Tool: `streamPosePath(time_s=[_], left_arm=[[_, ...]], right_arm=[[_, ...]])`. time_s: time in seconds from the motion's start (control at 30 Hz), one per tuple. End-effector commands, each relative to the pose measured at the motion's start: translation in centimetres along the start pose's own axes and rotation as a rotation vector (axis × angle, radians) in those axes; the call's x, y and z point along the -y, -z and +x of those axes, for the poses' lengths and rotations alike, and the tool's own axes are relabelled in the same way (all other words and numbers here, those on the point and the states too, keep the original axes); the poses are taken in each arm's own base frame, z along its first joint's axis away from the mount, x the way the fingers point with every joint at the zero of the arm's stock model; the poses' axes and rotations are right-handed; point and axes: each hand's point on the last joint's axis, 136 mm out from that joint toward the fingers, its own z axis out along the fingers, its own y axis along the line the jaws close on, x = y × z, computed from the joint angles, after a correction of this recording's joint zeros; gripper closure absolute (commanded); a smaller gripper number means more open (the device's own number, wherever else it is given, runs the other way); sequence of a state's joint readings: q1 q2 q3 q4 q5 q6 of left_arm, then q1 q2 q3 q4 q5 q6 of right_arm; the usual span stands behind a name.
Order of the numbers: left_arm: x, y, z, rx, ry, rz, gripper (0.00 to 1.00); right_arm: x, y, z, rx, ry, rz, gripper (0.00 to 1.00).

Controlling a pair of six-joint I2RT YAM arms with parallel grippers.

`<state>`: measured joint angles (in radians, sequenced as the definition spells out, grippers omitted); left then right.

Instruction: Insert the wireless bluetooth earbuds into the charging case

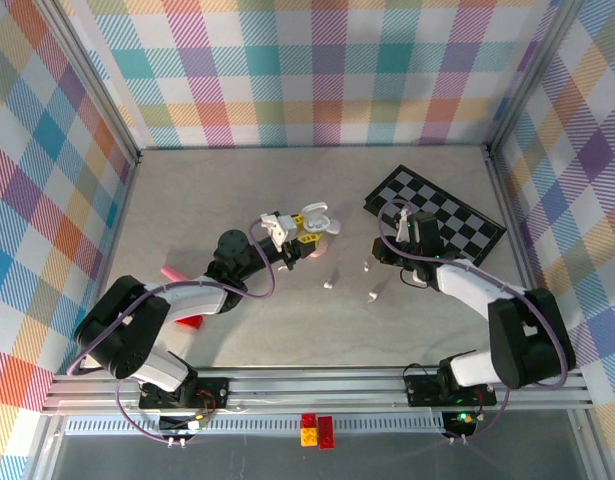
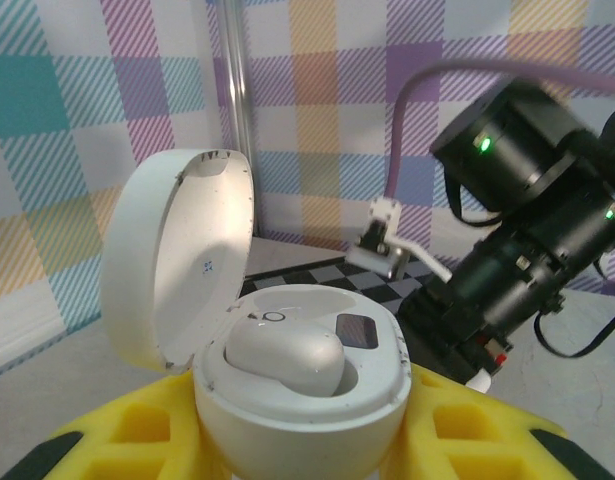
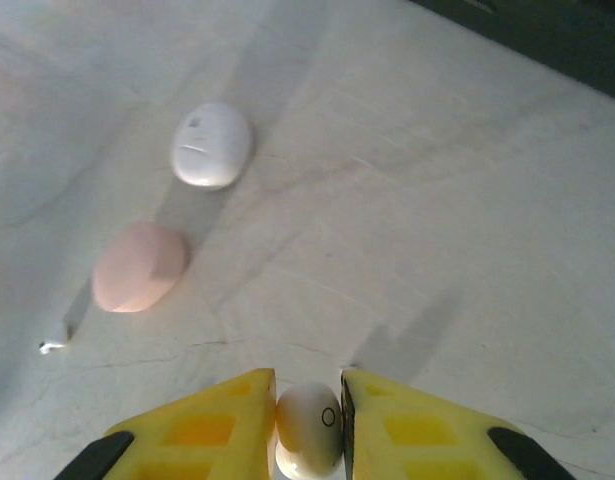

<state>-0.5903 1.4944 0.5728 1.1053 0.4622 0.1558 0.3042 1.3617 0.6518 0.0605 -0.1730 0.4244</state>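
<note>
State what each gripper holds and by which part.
The left gripper holds the open charging case by its lower body; the right gripper pinches an earbud by its sides.

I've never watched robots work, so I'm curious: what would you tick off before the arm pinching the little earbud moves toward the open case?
1. Lid of the charging case open: ok.
2. Case held by the left gripper: ok, wedged between its yellow fingers.
3. Room in the case: ok, one seated earbud, and the pocket beside it looks empty.
4. Right gripper shut on the held earbud: ok.
5. Held earbud above the case: not ok. The top view shows the right gripper off to the case's right.
6. Held earbud turned to fit: cannot tell.
</note>
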Motion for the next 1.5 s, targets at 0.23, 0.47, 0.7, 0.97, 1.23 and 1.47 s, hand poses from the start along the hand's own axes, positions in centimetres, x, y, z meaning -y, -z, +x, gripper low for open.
streamPosePath(time_s=[0.23,0.47,0.7,0.97,1.23,1.47], left_arm=[[0.0,-0.8,1.0,-0.014,-0.015,0.037,0.65],[0.1,-1.2,1.9,-0.033,-0.004,0.050,0.65],[0.2,-1.5,2.8,-0.052,0.005,0.056,0.65],[0.7,-2.3,3.1,-0.051,0.008,0.082,0.65],[0.8,-2.6,2.6,-0.026,0.002,0.097,0.65],[1.5,-2.4,2.5,-0.015,-0.020,0.131,0.65]], right_arm=[[-6.6,4.8,-2.3,0.107,0.261,-0.126,0.76],[-10.5,7.6,-4.3,0.156,0.325,-0.238,0.76],[-13.6,9.0,-5.6,0.181,0.369,-0.321,0.76],[-16.4,9.0,-5.4,0.159,0.398,-0.391,0.76],[-16.7,8.4,-4.7,0.115,0.414,-0.388,0.76],[-16.5,7.7,-4.2,0.070,0.424,-0.373,0.76]])
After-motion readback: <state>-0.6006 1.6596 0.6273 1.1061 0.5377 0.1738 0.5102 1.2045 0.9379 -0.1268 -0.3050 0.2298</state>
